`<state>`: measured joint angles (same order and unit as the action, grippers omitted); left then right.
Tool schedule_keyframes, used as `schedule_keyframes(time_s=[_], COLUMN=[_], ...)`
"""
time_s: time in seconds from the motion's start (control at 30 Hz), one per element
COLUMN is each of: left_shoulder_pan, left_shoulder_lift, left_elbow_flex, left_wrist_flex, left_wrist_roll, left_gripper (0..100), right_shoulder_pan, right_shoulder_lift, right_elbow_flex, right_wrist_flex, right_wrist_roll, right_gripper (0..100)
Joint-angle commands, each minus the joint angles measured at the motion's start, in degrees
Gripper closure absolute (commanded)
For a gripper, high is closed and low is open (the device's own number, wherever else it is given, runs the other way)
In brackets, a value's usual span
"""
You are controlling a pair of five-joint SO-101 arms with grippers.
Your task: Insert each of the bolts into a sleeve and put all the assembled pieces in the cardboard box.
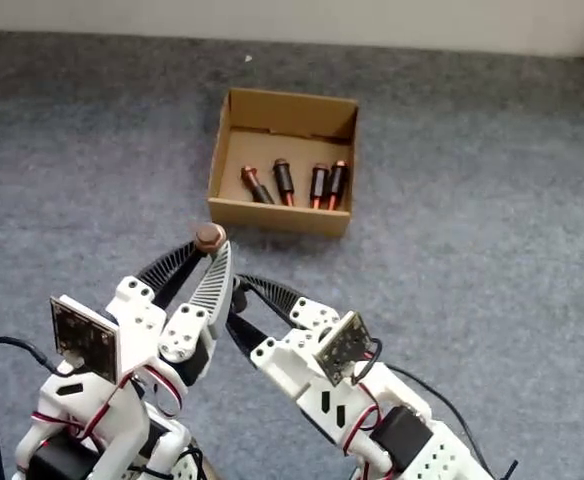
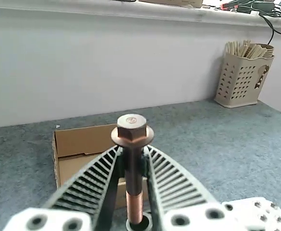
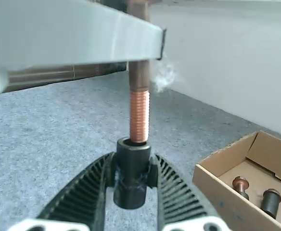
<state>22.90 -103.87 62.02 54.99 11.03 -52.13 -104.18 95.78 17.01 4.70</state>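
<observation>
Copper-brown, with a hexagonal head on a round flange, the bolt (image 2: 132, 131) stands upright in the left gripper (image 2: 132, 158), whose black ribbed jaws are pinched narrow on its smooth dark shank. In the left wrist view the shank runs down to bright, finely threaded metal that meets a dark ring at the lower edge.

The right wrist view gives that joint from the side. The right gripper (image 3: 131, 167), its jaws of the same ribbed black plastic, is closed tight on the sleeve (image 3: 130, 180), a short matte black cylinder held upright, and the threaded tip of the bolt sits just inside its open mouth.

From above, the bolt is a small flanged disc at the left gripper's tip, just in front of the near wall of the cardboard box (image 1: 272, 215); the sleeve is hidden beneath it. Both arms are white plastic.

The box is open-topped, square and plain brown, and rests on the grey felt-like table (image 1: 472, 300). Four assembled pieces (image 1: 285, 182) lie side by side on its floor.

Farther right, in the left wrist view, a beige perforated basket (image 2: 241, 79) of pale sticks stands against the white wall (image 2: 107, 62).
</observation>
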Motion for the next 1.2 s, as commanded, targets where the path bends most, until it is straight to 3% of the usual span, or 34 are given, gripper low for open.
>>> schedule_keyframes(time_s=[0.0, 0.27, 0.5, 0.73, 0.8, 0.9, 1.17], left_shoulder_pan=[0.7, 0.9, 7.5, 7.3, 6.3, 2.9, -2.9], left_shoulder_lift=[-0.1, -0.2, -0.2, -0.1, -0.1, -0.1, -0.1], left_elbow_flex=[0.7, 0.6, -1.1, 1.9, 3.4, 4.8, 4.8], left_wrist_flex=[0.0, 0.2, 3.6, 3.8, 3.9, 5.3, 5.8], left_wrist_roll=[-0.8, -0.8, -2.4, -4.7, -8.0, -7.3, -7.3], left_gripper=[100, 100, 100, 98, 91, 81, 80], right_shoulder_pan=[-0.2, 2.4, 2.4, 2.7, 2.7, 2.7, 2.7], right_shoulder_lift=[-1.0, -1.0, -1.0, -1.0, -1.0, -1.0, -1.0], right_elbow_flex=[6.4, 6.6, 6.6, 6.5, 6.4, 6.5, 6.8], right_wrist_flex=[-1.6, -1.6, -1.6, -1.6, -1.6, -1.6, -1.6], right_wrist_roll=[0.7, 0.6, 0.6, 0.6, 0.6, 0.6, 0.6], right_gripper=[99.3, 99.3, 99.3, 99.3, 99.3, 99.3, 99.3])
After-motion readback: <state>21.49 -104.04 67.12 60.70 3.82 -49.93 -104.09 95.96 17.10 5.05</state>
